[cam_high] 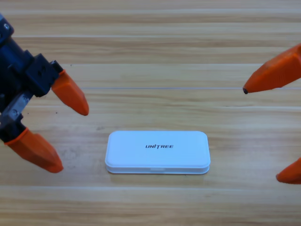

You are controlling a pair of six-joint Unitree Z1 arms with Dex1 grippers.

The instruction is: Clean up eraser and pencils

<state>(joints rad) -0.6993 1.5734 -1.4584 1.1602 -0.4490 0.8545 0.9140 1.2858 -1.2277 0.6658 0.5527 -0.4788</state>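
Note:
A white case [157, 152] with its lid closed lies flat on the wooden table, below the middle of the high view. The eraser and the pencils are out of view. At the left edge my left gripper [70, 139] stands open, its two orange jaws spread wide and nothing between them. My right gripper [263, 134] is at the right edge, also open, with only its two orange jaw tips showing and nothing held. Both grippers are well apart from the case.

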